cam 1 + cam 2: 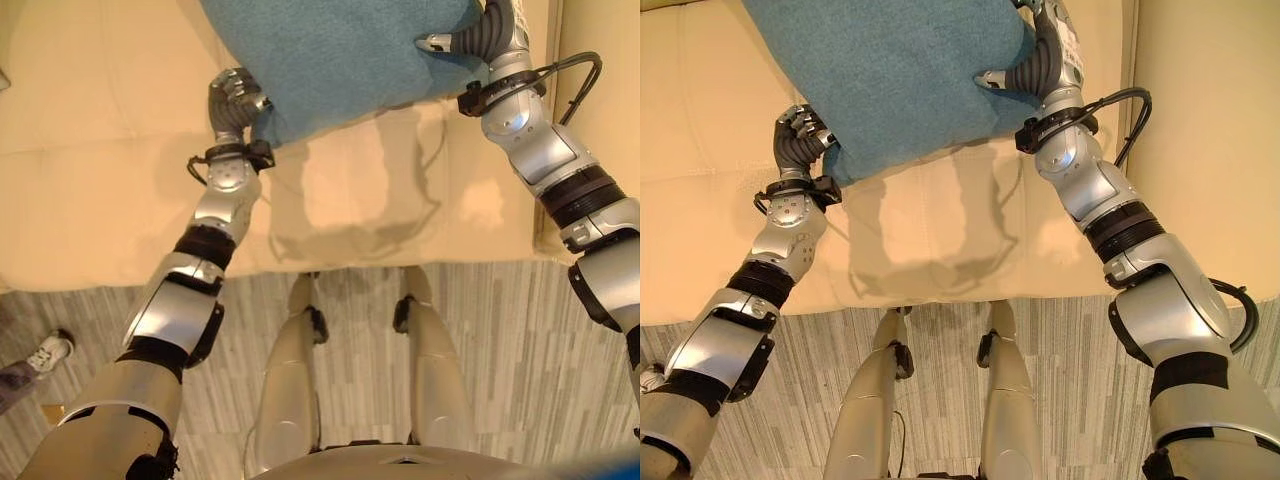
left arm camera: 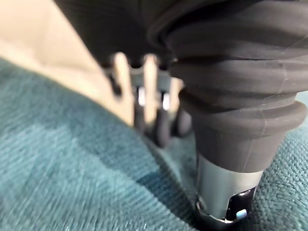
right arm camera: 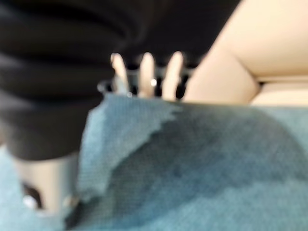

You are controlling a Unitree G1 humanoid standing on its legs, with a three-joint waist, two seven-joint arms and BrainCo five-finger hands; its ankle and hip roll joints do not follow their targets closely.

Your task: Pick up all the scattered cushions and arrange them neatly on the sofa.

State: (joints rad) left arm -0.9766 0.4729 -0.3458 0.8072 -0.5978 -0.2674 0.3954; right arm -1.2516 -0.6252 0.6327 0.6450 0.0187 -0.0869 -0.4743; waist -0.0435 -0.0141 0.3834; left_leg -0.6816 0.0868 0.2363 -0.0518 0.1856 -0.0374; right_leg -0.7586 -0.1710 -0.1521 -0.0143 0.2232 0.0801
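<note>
Teal cushion [image 1: 340, 55] is resting on the cream sofa [image 1: 100, 180] seat, being let go by both hands, its shadow thrown on the seat below. Left hand [image 1: 235, 100] is open at the cushion's lower left corner: fingers spread at the edge, thumb pressed into the fabric, as seen in the left wrist view where the fingers [image 2: 147, 86] go over the teal cloth [image 2: 72, 163]. Right hand [image 1: 1035, 65] has just opened at the cushion's right edge, thumb lying across the front face, fingers spread behind; in the right wrist view the fingers [image 3: 147, 72] are seen past the cushion's rim [image 3: 192, 159] with sofa upholstery [image 3: 269, 43] beyond. Cushion is tilted, left corner lower than the right side; upper part is cut off at the frame top. Grey striped floor [image 1: 500, 340] is seen in front of the sofa. A person's shoe [image 1: 45, 352] is seen on the floor at far left
</note>
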